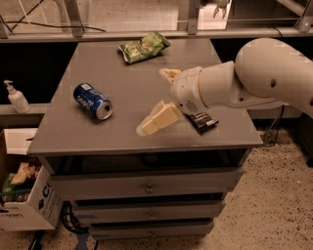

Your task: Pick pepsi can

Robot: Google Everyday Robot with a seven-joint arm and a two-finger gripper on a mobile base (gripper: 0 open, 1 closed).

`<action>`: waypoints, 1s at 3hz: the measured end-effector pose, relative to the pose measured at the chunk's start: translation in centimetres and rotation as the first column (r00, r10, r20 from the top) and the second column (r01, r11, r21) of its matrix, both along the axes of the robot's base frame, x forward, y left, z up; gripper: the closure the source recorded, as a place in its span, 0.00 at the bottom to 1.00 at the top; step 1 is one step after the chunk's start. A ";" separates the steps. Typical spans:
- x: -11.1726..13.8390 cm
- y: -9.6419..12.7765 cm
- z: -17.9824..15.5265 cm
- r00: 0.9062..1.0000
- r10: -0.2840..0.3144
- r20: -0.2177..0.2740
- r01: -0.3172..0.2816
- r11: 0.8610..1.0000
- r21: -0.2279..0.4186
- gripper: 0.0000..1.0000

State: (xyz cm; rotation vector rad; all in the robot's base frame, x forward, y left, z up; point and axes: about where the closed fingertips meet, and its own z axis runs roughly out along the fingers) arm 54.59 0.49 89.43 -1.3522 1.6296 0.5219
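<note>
pepsi can seen lying sideways on table | tool held above table, fingers spread wide, nothing gripped | can found at tool's 9 o'clock

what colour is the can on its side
The pepsi can is blue with white lettering and a silver end, camera view. The gripper is open, apart from it.

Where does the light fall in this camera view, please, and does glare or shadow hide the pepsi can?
Camera view: dim, warm light, brightest on the floor behind the table; the pepsi can is evenly lit, only its silver end glinting, no shadow over it; the open gripper, right of the can above the tabletop, is pale and well lit.
</note>
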 end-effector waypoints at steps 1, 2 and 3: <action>-0.6 1.5 -0.7 1.000 0.023 0.015 -0.023 1.000 0.008 0.00; -1.7 4.7 -2.5 0.998 0.060 0.035 -0.061 0.998 0.003 0.00; -2.3 8.2 -4.1 0.995 0.085 0.052 -0.085 0.996 -0.001 0.00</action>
